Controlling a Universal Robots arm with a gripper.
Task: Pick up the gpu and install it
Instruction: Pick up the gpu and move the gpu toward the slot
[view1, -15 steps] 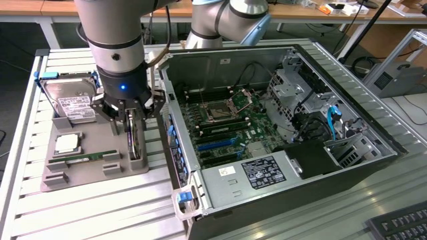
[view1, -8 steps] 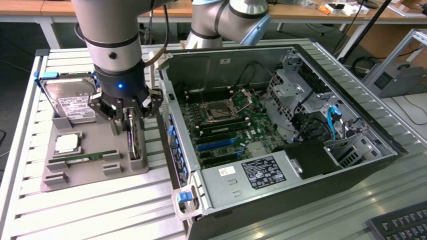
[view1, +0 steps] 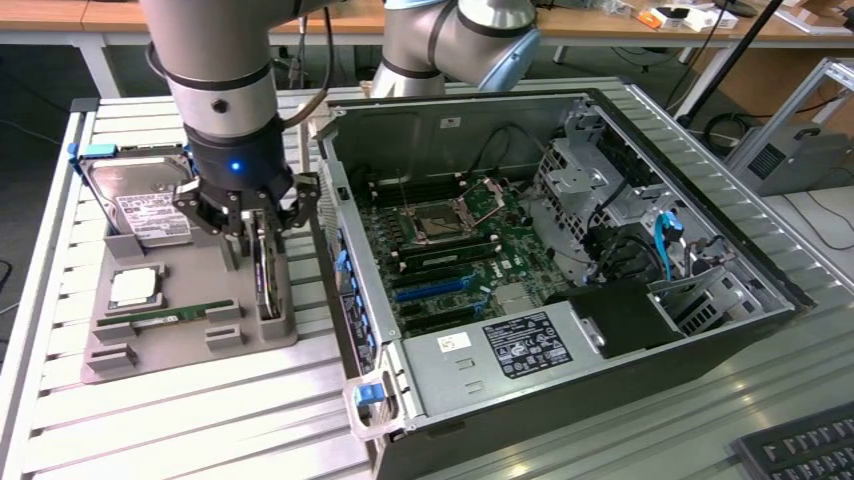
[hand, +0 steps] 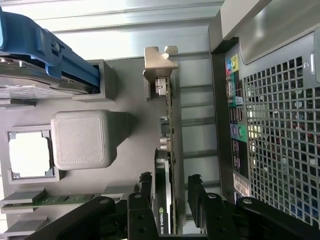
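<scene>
Hard drive (view1: 134, 195): silver with a white label, in a blue-edged carrier. It sits in the grey holder, well off to the exterior view's left of the fingers (hand: 195, 195).
Processor chip (view1: 134, 287): lies flat in a square recess of the holder, to the exterior view's left of the fingers and apart from them.
Memory stick (view1: 174, 315): long, narrow and green, set in a slot of the holder. It is also to the exterior view's left of the fingers, clear of them.
Grey holder (view1: 187, 350): moulded tray resting on the counter (view1: 200, 420), directly under the fingers.
Fingers: partly open and gripping nothing. They reach down on either side of the gpu (hand: 167, 145), one at each face. The wrist view shows a slim gap between the card and at least one finger.
gpu: stands on its thin edge in a slot of the holder, between the fingers. Its green board and black cooler are seen edge-on.
Silver bracket (hand: 160, 62): on the end of the card that reaches out past the fingers.
Computer case (view1: 467, 125): open with the motherboard facing up, just beside the fingers on the exterior view's right. Its rear grille and coloured ports run alongside them.
Keyboard (view1: 801, 450): on the counter, far to the exterior view's right of the fingers.
</scene>
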